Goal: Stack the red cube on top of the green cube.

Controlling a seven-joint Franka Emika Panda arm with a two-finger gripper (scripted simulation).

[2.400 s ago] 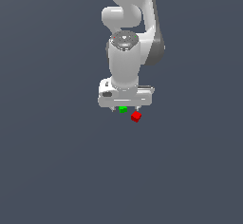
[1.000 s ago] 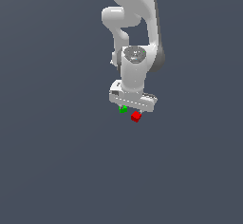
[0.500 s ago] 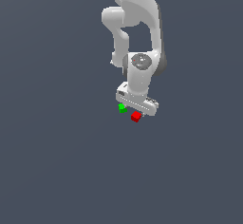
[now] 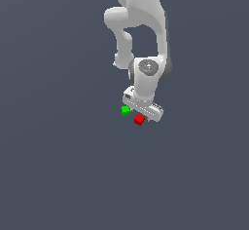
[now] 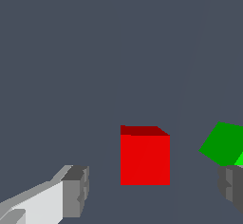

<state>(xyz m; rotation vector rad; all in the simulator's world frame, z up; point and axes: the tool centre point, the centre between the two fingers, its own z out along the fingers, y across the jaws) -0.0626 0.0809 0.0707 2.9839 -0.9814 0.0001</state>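
The red cube [image 4: 139,120] lies on the grey floor, with the green cube [image 4: 125,110] close by on the exterior view's left. My white gripper [image 4: 142,111] hangs low right over both cubes, and its fingertips just show below the hand's edge in that view. In the wrist view the gripper [image 5: 153,190] is open, with its grey fingertips [image 5: 76,190] wide apart. The red cube [image 5: 144,156] sits in line with the gap between them, untouched. The green cube [image 5: 225,142] lies by the other fingertip, just outside the gap.
The white arm [image 4: 141,24] rises from behind the cubes in the exterior view. Plain grey floor [image 4: 58,175] surrounds the two cubes, with no other objects in view.
The hand has come down, turned and shifted slightly toward the exterior view's right, closer over the cubes. Neither cube has moved.
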